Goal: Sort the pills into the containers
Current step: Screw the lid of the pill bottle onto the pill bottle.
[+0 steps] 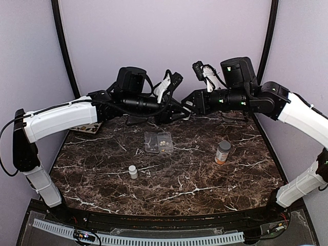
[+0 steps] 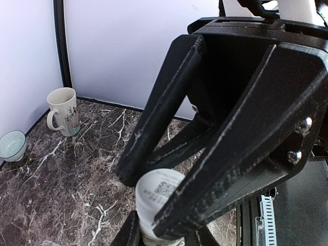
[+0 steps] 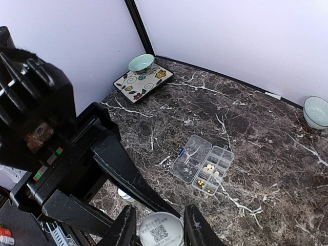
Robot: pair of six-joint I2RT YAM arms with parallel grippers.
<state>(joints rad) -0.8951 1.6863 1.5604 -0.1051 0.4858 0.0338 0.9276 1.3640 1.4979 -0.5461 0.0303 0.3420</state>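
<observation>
**A few compartments filled, a bottle held up between the arms**

The left gripper [image 2: 163,237] is clenched on the body of a small white bottle [image 2: 156,197], held in the air at the back of the marble table [image 1: 102,169]. The right gripper [image 3: 160,229] meets it from the other side. Its fingers stand close on either side of the bottle's round, QR-coded end, but I cannot tell whether they are pressing on it or just short of touching. I judge this to be the opening of a bottle, or its handover, not a pour.

Below and in front of the arms, the clear pill box [image 3: 190,151] lies open and flat near the middle of the table, well apart from both grippers. Pale pills [image 3: 209,167] sit in one of its middle compartments, and a few yellowish ones lie in compartments nearer one end. Most of the other compartments look bare (the lid half is too reflective to read).

A second white bottle [image 1: 132,171] and the orange bottle with grey cap [image 1: 222,152] stand upright on the table, both capped and apart from the box.

So the sorting looks begun but far from finished. One bottle is in hand, two more seem unopened, and most compartments are yet to be filled.
</observation>
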